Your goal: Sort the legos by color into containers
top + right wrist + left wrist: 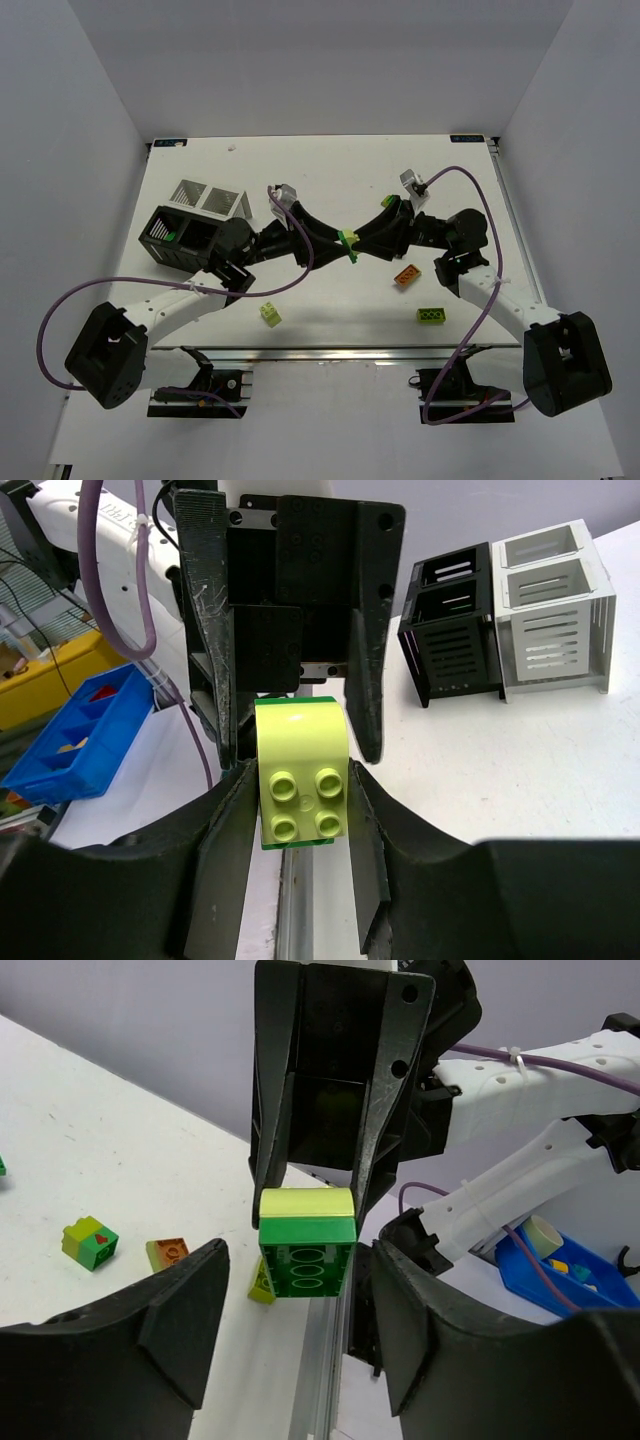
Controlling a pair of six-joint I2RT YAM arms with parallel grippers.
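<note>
Left wrist view, nearest first: my left gripper (297,1280) is released, its fingers (185,1305) spread with a clear gap on either side of the brick pair (307,1250), a dark green brick pressed onto a lime one and held off the table (330,170). Just beyond, the right gripper (312,1205) is clenched on the pair, its fingers flanking the lime part, so the green end sticks out toward me. I judge the step in hand is pulling the two colours apart so each can go to its own box. To do it well, I would centre the left fingers on the green brick alone, flat against its side walls and clear of the lime seam. I would then squeeze firmly and peel with a slight tilt rather than a straight tug, which could slip off the smooth plastic. Working low over the table would mean a dropped piece stays in reach. From above, a loose lime brick (271,314) and a green brick (432,316) lie near the front edge, with an orange brick (406,276) a little further in. Farthest, at the left, stand the black box (178,240) and, just behind it, the white box (205,197).
</note>
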